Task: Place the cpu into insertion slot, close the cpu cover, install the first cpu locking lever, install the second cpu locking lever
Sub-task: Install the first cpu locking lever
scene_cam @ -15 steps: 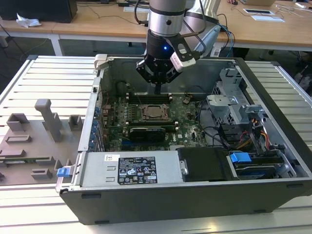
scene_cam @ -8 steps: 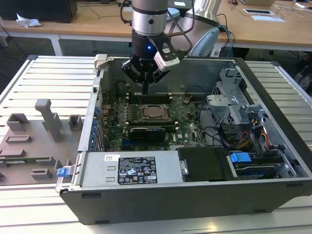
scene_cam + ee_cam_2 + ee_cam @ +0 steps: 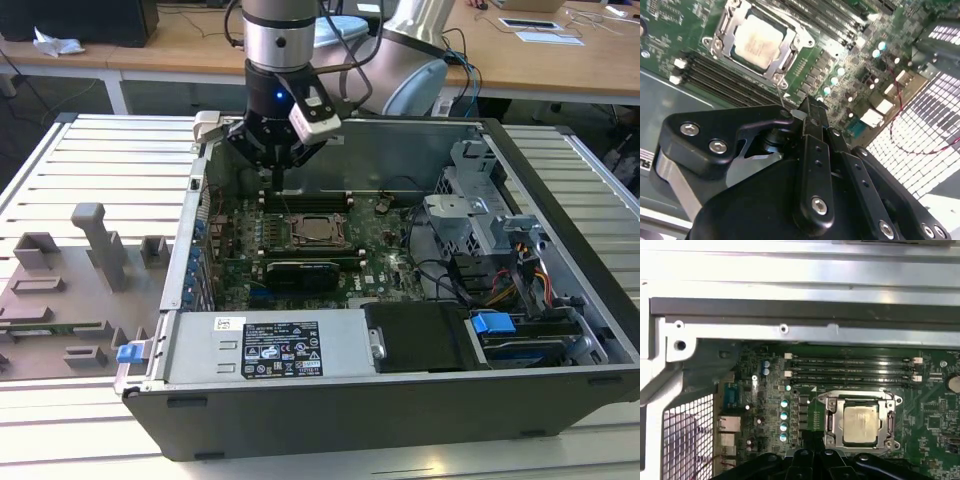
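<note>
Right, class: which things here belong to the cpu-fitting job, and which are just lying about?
Job: pale silver square cpu; thin silver metal cpu cover framing it; black gripper.
Lying about: grey plastic blocks; blue plastic tab; crumpled white paper.

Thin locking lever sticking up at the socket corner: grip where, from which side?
Likely its free upper end, from above: the locking lever is a thin wire rising from the insertion slot corner toward the gripper, its foot crowded by the rim.

The cpu (image 3: 861,425) is seen in pale silver-grey, the cpu cover (image 3: 831,423) in silver, the circuit board (image 3: 932,442) in green, the gripper (image 3: 809,106) in black.
</note>
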Tool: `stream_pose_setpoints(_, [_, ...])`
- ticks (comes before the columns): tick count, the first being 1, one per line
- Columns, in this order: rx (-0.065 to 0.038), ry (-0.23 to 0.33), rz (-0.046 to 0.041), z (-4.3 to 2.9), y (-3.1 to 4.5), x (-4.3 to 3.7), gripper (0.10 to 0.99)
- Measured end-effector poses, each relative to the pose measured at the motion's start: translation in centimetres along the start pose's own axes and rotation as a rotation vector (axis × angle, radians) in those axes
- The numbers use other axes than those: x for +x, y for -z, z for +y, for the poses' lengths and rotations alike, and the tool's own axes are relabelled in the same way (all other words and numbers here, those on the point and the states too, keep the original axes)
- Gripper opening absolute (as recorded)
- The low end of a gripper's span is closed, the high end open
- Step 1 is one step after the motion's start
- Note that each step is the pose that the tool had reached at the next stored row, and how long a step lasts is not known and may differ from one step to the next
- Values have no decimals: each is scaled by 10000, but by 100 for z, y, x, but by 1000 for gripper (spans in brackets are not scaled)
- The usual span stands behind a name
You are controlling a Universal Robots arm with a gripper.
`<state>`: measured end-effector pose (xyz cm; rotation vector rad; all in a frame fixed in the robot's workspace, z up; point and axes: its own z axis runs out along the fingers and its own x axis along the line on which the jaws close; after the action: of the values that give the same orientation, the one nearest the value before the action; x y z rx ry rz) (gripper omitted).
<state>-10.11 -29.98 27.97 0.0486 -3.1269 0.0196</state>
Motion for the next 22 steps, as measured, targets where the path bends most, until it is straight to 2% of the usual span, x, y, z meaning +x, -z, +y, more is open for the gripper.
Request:
stream_pose_setpoints(1, [-2,0,-2,51,-18,23,106])
stream_pose_setpoints(7, [-2,-1,-2,249,-71,125,106])
stream_pose_setpoints(9, [-2,-1,-3,282,-119,124,106])
stream_pose_setpoints(11, [-2,1,-2,286,-162,121,106])
stream_pose_setpoints(14, [-1,-3,7,283,-165,40,106])
stream_pose_setpoints(16, [-3,-1,68,278,-164,-126,106])
stream_pose_setpoints(17, [-4,0,97,277,-165,-171,106])
stream_pose_setpoints(19, [-11,1,216,273,-172,-309,106])
stream_pose_setpoints(20, [-31,4,246,271,-174,-336,106])
stream_pose_setpoints(21, [-113,6,260,268,-175,-344,106])
stream_pose_setpoints(22, [-237,8,258,260,-178,-345,106])
